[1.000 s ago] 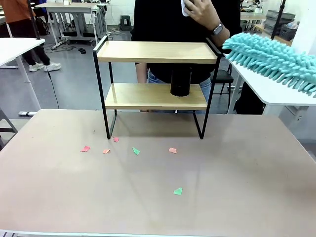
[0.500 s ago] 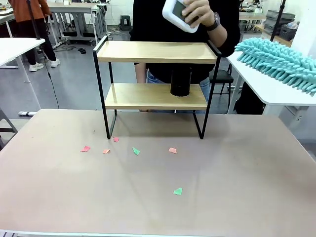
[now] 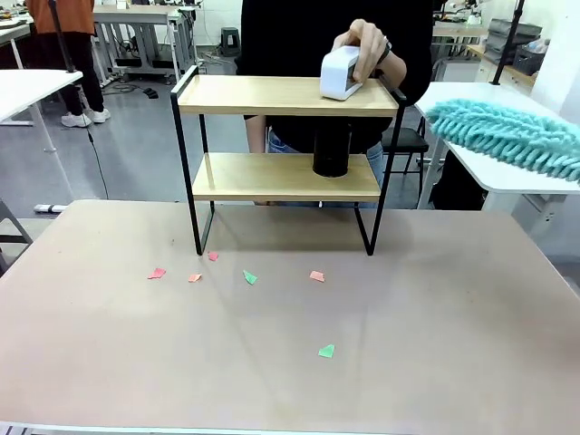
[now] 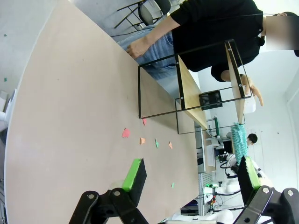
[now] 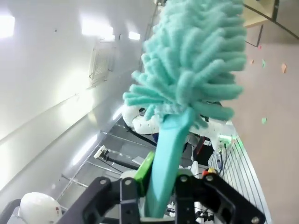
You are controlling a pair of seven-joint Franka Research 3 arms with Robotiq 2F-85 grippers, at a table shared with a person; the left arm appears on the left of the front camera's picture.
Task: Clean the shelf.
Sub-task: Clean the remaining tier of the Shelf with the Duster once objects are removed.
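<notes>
Nearest, the left gripper (image 4: 191, 175): spread wide, nothing between the green pads, on the near side of the shelf (image 3: 272, 94), a small two-tier rack of light wooden boards in a thin black metal frame. Then the right gripper (image 5: 161, 179): clamped tight on the flat teal handle of a fluffy teal microfibre duster (image 3: 507, 136). Duster head raised to the right of the shelf, roughly level with the top board, clear of the frame.

On the large beige tabletop (image 3: 435, 317), in front of the shelf: small pink and green paper scraps (image 3: 249, 277), most strung near the front legs, one green piece farther forward.

Shelf itself upright toward the far edge of the tabletop, about centred. On the lower board, right of middle: a black cylinder (image 3: 332, 149), upright. On the top board, near the right end: a white boxy device (image 3: 340, 72), gripped from above by a hand (image 3: 364, 47).

Just behind the shelf: a person in a dark top (image 3: 290, 36).
</notes>
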